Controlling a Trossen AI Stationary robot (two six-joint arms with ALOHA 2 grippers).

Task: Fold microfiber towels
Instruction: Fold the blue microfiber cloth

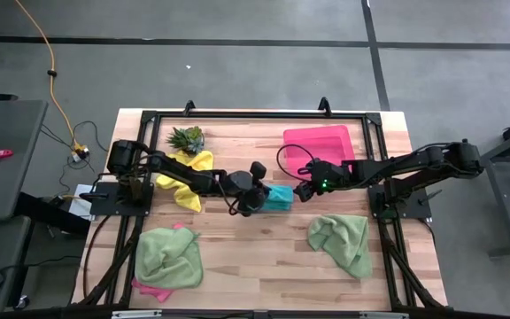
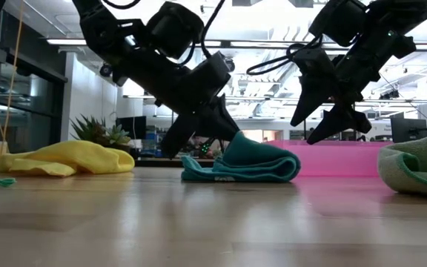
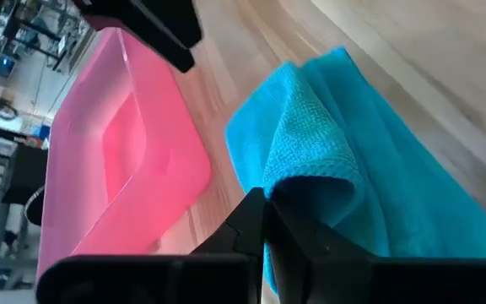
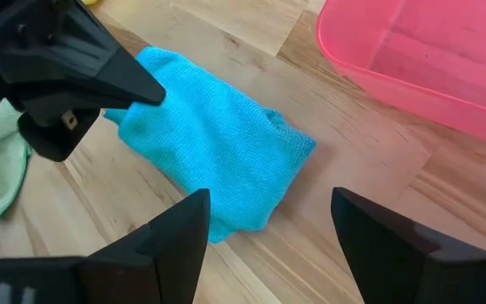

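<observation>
Now pinching folded teal towel (image 1: 279, 198) w/ left gripper (image 1: 261, 201) mid-table; right gripper (image 1: 305, 191) hovering just beside, fingers spread, near pink tray (image 1: 319, 142).

teal towel (image 1: 279, 198), yellow towel (image 1: 187, 175), pink tray (image 1: 319, 144), green towels
</observation>
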